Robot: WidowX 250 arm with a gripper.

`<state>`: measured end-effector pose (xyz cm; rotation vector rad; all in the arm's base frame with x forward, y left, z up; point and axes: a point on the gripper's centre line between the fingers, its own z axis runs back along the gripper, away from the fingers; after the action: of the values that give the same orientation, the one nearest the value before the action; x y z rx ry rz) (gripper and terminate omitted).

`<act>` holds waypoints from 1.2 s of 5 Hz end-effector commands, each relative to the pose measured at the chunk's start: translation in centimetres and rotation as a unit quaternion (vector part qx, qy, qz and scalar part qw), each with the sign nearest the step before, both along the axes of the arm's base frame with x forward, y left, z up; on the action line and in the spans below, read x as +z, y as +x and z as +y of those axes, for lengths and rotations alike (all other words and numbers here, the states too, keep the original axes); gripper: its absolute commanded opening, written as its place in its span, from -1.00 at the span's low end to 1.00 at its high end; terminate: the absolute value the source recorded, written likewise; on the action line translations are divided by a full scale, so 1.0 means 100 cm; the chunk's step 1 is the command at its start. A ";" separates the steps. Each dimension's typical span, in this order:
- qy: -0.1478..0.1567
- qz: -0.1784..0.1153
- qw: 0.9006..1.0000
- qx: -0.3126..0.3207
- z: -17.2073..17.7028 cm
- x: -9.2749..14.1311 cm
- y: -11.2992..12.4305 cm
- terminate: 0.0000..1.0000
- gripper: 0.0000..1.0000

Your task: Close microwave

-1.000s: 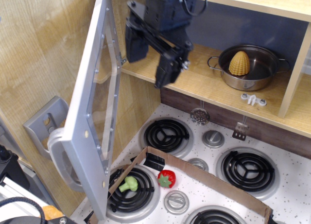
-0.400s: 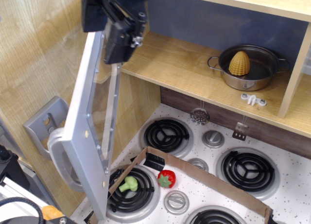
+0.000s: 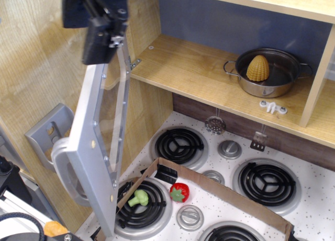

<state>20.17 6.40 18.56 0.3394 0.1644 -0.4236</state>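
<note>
Microwave door wide open.
Your tool, grip unreadable, sits high; pushing there could slip off.

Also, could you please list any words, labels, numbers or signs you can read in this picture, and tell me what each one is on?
No readable text anywhere in this view.
Microwave door: no lettering visible on its grey frame; its number buttons are not in view.
Stove knobs: any markings are too small to read.
Pot on the shelf: no label visible.
Cardboard box: no print visible.
Pincer: dark, no marking legible.
</note>
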 end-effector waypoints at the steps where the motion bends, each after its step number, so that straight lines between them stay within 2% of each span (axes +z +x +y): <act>1: 0.008 -0.002 1.000 0.009 0.014 0.004 -0.012 -1.00 1.00; 3: 0.020 0.000 1.000 0.019 0.033 -0.006 -0.015 -1.00 1.00; 4: 0.008 -0.002 1.000 0.025 0.043 -0.021 -0.016 -1.00 1.00; 5: -0.011 -0.035 0.999 0.029 0.050 -0.042 -0.015 -1.00 1.00; 6: -0.043 -0.080 0.996 0.026 0.050 -0.055 -0.005 -1.00 1.00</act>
<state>19.17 11.35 12.34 0.2607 0.0029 -0.3463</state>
